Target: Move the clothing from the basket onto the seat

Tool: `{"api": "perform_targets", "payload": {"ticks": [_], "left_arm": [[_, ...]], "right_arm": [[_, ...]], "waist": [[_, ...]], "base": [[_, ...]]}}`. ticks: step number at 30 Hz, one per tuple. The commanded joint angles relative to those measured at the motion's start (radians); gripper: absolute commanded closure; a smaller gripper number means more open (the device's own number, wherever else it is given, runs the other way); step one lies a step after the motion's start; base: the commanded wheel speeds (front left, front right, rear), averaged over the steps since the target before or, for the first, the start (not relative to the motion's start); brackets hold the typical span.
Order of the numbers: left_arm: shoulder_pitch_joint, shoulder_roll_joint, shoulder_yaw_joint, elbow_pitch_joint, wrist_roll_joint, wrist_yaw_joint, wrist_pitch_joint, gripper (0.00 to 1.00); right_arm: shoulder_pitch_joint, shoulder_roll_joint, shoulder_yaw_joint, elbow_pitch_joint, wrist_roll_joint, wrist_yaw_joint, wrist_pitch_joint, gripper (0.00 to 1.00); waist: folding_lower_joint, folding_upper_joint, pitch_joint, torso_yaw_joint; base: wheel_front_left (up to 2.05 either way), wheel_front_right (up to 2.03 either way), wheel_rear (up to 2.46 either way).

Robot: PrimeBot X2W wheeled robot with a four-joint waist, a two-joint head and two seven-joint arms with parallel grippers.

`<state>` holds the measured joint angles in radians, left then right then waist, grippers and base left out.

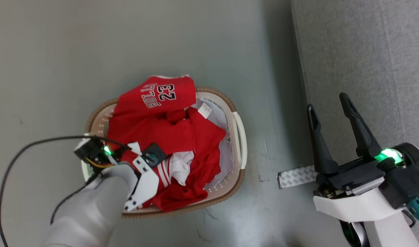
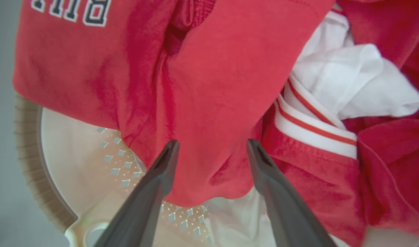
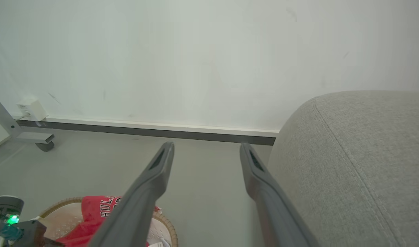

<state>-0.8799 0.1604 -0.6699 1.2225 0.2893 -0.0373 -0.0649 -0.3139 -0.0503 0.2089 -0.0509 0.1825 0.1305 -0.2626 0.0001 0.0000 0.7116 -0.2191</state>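
Red clothing [image 1: 168, 133] with white stripes is heaped in the oval basket [image 1: 238, 133]; the "BULLS 23" jersey [image 1: 161, 96] drapes over its far rim. My left arm's wrist [image 1: 146, 171] reaches down into the heap, hiding the fingers in the head view. In the left wrist view my left gripper [image 2: 213, 141] is open, its fingertips either side of a red fold [image 2: 209, 103] and close to it, with striped trim [image 2: 309, 127] to the right. My right gripper [image 1: 326, 101] hangs open and empty beside the grey sofa [image 1: 367, 51], whose rounded edge [image 3: 360, 154] shows right of that gripper [image 3: 206, 144].
A strip of patterned tape [image 1: 295, 176] lies on the floor between basket and sofa. A black cable [image 1: 10, 164] loops left of the basket. In the right wrist view a wall with a dark baseboard [image 3: 144, 130] stands ahead, and a wheeled frame leg [image 3: 34, 137] at far left.
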Motion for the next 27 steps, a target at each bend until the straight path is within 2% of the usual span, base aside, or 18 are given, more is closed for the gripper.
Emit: {"api": "perform_targets", "payload": {"ticks": [1, 5, 6, 7, 8, 12, 16, 23, 24, 27], "left_arm": [[-0.019, 0.011, -0.002, 0.010, -0.010, 0.004, -0.003, 0.00], [-0.050, 0.016, -0.003, 0.022, -0.022, 0.007, -0.005, 0.00], [-0.055, 0.013, 0.000, 0.023, -0.028, 0.004, -0.011, 0.09], [-0.060, 0.010, 0.002, 0.024, -0.031, 0.008, -0.020, 0.65], [-0.063, 0.006, 0.000, 0.024, -0.029, 0.008, -0.031, 1.00], [-0.059, -0.013, 0.019, 0.021, -0.065, 0.034, -0.094, 1.00], [-0.005, -0.032, 0.067, 0.023, -0.129, 0.063, -0.157, 1.00], [0.130, -0.067, 0.151, -0.063, -0.258, 0.080, -0.200, 1.00], [0.130, -0.067, 0.151, -0.063, -0.258, 0.080, -0.200, 1.00], [0.207, -0.071, 0.170, -0.171, -0.296, 0.074, -0.200, 1.00]], "right_arm": [[0.006, 0.000, 0.001, -0.011, 0.007, 0.000, -0.003, 0.00], [0.008, 0.000, 0.001, -0.025, 0.016, 0.000, -0.003, 0.00], [0.008, 0.000, -0.003, -0.028, 0.019, 0.000, -0.003, 0.00], [0.010, 0.000, -0.008, -0.029, 0.019, 0.000, -0.003, 0.00], [0.013, 0.000, -0.011, -0.030, 0.020, 0.000, -0.003, 0.00], [0.030, 0.000, -0.033, -0.018, 0.022, 0.000, -0.003, 0.00], [0.043, 0.000, -0.043, 0.011, 0.027, 0.000, -0.003, 0.00], [0.098, -0.001, -0.089, 0.078, 0.024, 0.000, -0.003, 0.00], [0.098, -0.001, -0.089, 0.078, 0.024, 0.000, -0.003, 0.00], [0.137, -0.001, -0.118, 0.107, 0.025, 0.000, -0.003, 0.00]], "waist": [[-0.0001, 0.0000, 0.037, -0.009], [-0.0001, 0.0000, 0.077, -0.019], [-0.0001, 0.0000, 0.085, -0.020], [-0.0001, 0.0000, 0.090, -0.021], [-0.0001, 0.0000, 0.093, -0.021], [-0.0001, 0.0000, 0.076, -0.004], [-0.0001, 0.0000, 0.007, 0.022], [-0.0001, 0.0000, -0.196, 0.093], [-0.0001, 0.0000, -0.196, 0.093], [-0.0001, 0.0000, -0.293, 0.130]], "base": [[0.00, 0.00, 0.00], [0.00, 0.00, 0.00], [0.00, 0.00, 0.00], [0.00, 0.00, 0.00], [0.00, 0.00, 0.00], [0.00, 0.00, 0.00], [0.00, 0.00, 0.00], [0.00, 0.00, 0.00], [0.00, 0.00, 0.00], [0.00, 0.00, 0.00]]}}
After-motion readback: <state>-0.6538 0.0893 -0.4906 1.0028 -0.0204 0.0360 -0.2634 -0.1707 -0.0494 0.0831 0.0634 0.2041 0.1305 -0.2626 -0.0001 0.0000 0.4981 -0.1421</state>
